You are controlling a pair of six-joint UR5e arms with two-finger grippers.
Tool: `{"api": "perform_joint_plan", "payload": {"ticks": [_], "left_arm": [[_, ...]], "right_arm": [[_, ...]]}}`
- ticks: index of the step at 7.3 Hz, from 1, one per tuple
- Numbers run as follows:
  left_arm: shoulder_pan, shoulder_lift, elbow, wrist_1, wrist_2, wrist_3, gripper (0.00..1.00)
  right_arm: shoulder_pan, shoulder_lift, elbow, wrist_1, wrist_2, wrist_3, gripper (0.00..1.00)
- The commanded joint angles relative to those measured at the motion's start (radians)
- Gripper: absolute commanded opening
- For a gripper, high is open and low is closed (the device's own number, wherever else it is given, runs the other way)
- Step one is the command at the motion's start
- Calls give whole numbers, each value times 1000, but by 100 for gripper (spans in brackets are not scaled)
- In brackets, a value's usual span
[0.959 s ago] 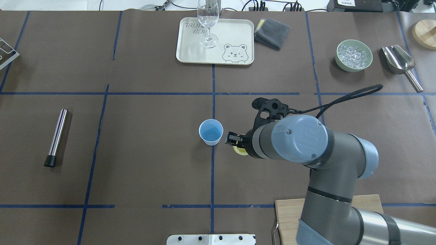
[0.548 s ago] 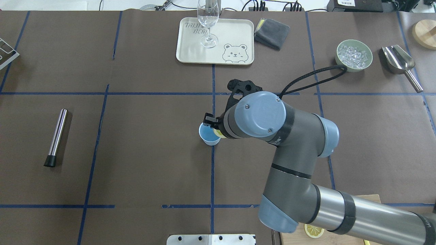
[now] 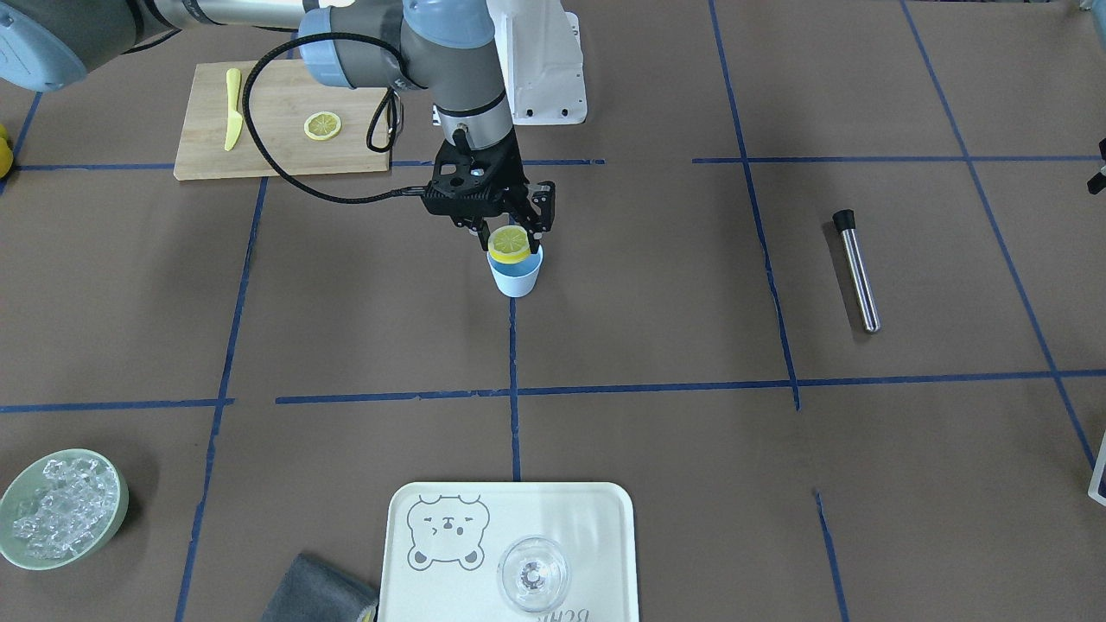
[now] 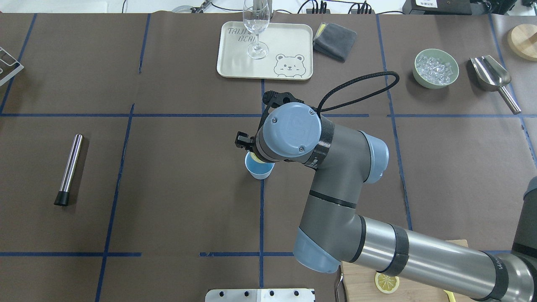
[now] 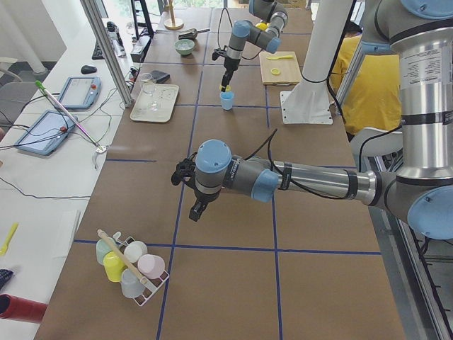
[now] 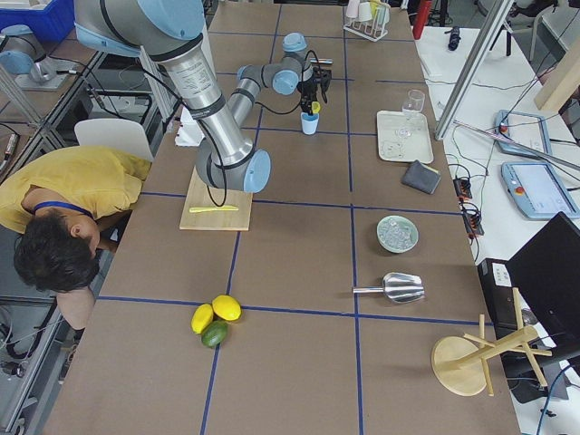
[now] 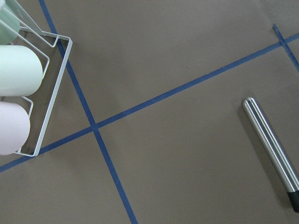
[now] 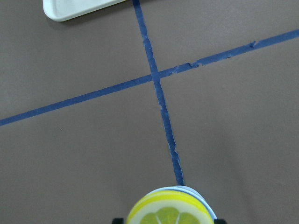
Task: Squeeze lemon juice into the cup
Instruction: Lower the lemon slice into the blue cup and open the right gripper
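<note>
My right gripper (image 3: 511, 235) is shut on the lemon (image 3: 509, 244), a thick round piece with yellow rind and a pale cut face. It holds the lemon just above the mouth of the light-blue cup (image 3: 516, 276), which stands on the blue tape line at mid-table. In the right wrist view the lemon (image 8: 169, 213) fills the bottom edge with the cup's rim (image 8: 205, 208) behind it. In the overhead view the wrist hides a small part of the cup (image 4: 259, 171). My left gripper (image 5: 196, 210) shows only in the exterior left view, and it is open.
A wooden board (image 3: 276, 86) near the robot base carries a thin lemon slice (image 3: 322, 126) and a yellow knife (image 3: 232, 121). A steel rod (image 3: 858, 272) lies toward the left arm's side. A tray (image 3: 596, 518) with a glass (image 3: 533, 574), a grey cloth (image 3: 320, 594) and an ice bowl (image 3: 60, 510) are opposite.
My right arm has swung toward the left arm's side, carrying the lemon from beside the cup to directly over its mouth. The cup has not moved.
</note>
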Motion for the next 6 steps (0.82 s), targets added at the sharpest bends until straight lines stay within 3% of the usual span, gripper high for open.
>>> {"api": "perform_joint_plan", "payload": {"ticks": [1, 4, 6], "left_arm": [[0, 0, -2, 0, 0, 0, 100], [0, 0, -5, 0, 0, 0, 100], [1, -1, -2, 2, 0, -12, 100]], "right_arm": [[-1, 2, -13, 0, 1, -2, 71], [-3, 1, -42, 34, 1, 0, 80], [-1, 1, -37, 68, 20, 0, 91]]}}
